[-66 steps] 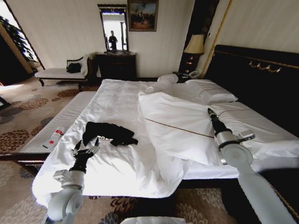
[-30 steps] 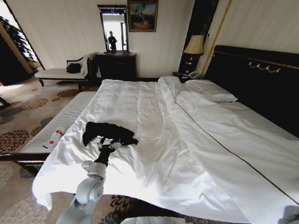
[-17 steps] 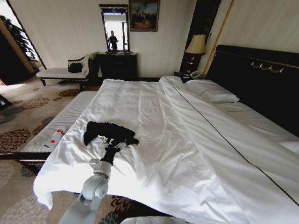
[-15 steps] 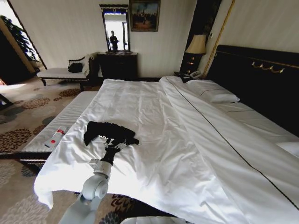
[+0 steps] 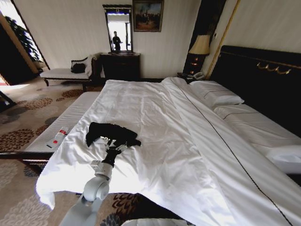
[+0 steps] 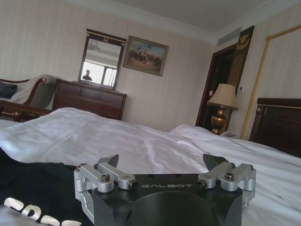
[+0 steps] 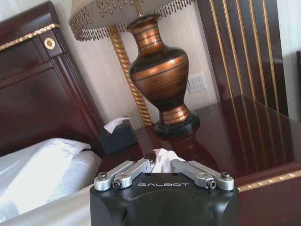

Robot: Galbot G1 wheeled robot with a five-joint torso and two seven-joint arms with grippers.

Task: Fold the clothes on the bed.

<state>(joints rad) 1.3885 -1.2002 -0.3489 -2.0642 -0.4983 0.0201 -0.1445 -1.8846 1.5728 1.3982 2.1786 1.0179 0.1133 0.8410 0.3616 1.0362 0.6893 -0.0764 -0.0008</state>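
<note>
Folding is not begun: the clothes [image 5: 111,134] lie crumpled on the bed [image 5: 160,127], the left end effector [image 5: 114,147] spread apart beside them, the right end effector [image 7: 162,168] nearly together by the lamp [image 7: 157,70].

R pincer [image 7: 160,165] pulled duvet [image 5: 188,141] flat; L pincer [image 5: 115,145] reached shirt [image 5: 112,134]

"GALBOT" is printed in pale letters on the black body of my left tool [image 6: 160,165] and my right tool [image 7: 161,164]. White lettering on the black T-shirt [image 6: 35,190] is cut off and unreadable.
</note>
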